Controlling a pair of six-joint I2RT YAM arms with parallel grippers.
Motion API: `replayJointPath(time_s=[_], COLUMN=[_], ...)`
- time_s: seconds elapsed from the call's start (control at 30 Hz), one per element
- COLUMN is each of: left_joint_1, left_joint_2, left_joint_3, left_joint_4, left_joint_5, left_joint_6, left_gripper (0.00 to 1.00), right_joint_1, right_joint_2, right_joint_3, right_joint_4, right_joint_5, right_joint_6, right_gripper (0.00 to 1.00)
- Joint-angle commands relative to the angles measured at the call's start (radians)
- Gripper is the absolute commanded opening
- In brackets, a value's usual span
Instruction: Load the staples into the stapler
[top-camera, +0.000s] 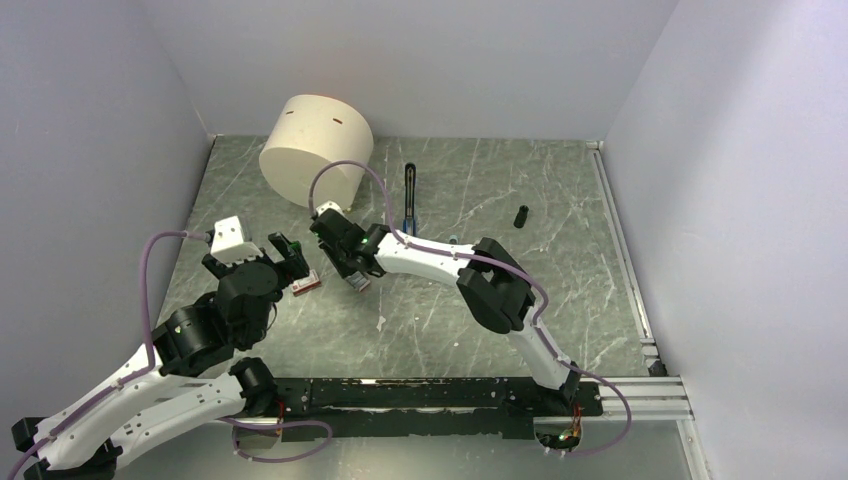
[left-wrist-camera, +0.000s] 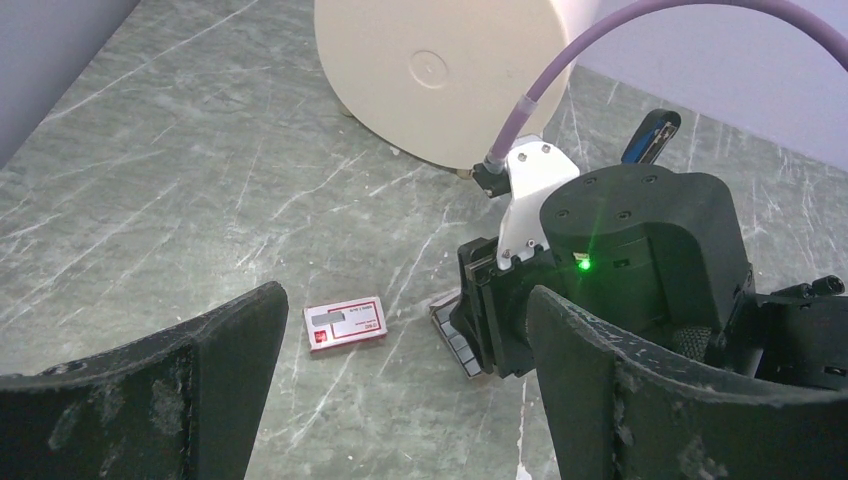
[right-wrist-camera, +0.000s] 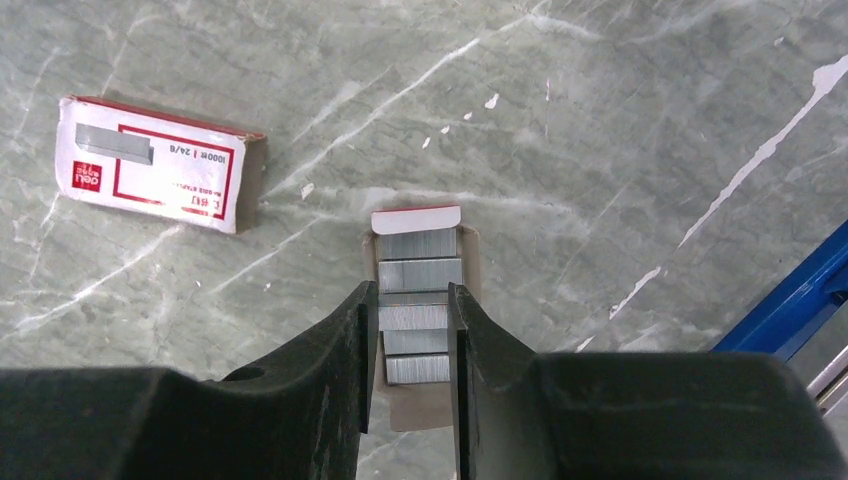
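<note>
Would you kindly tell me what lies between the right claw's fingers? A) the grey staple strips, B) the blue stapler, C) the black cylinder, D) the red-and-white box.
A: the right wrist view shows the right claw pressed against both sides of the staple strips, with the box lying apart.

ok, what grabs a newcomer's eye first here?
The big cream drum at the back left dominates the overhead view. In front of it, the right tool pinches the row of silver staples, with the red-and-white box lying close beside them. The slim blue stapler lies apart towards the back, untouched.
</note>
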Motion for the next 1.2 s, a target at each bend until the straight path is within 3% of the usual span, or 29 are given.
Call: replayJointPath(time_s=[0.0,0.37,0.6,0.87,1.17], left_joint_1=[-0.003,-0.003,-0.002,-0.003,-0.002], left_joint_2=[-0.01,-0.038,-0.016,0.02,0.043], left_joint_3=[0.036,0.02,0.016,0.018,0.022], left_joint_4=[-0.004,0.043,0.069,0.088,0.089], left_joint_5=[-0.031,0.024,0.058,0.093,0.111], left_joint_6=[-0.005,0.038,0.061,0.094,0.106], left_gripper=[0.94,0.95,0.95,0.95,0.95], right_joint_1=[-0.004,-0.007,-0.006,0.0,0.008], right_joint_2=[-0.053,-0.343,-0.43,-0.442,-0.41], right_joint_3=[-0.05,-0.387,-0.575,-0.634,-0.63], right_joint_4=[-0.018,-0.056,-0.094,-0.092,-0.104], right_joint_5=[-0.015,-0.05,-0.105,-0.179,-0.141], right_joint_6=[0.015,0.001,-0.005,-0.049,-0.05], right_gripper=[0.31,0.31,0.31,0.33,0.34])
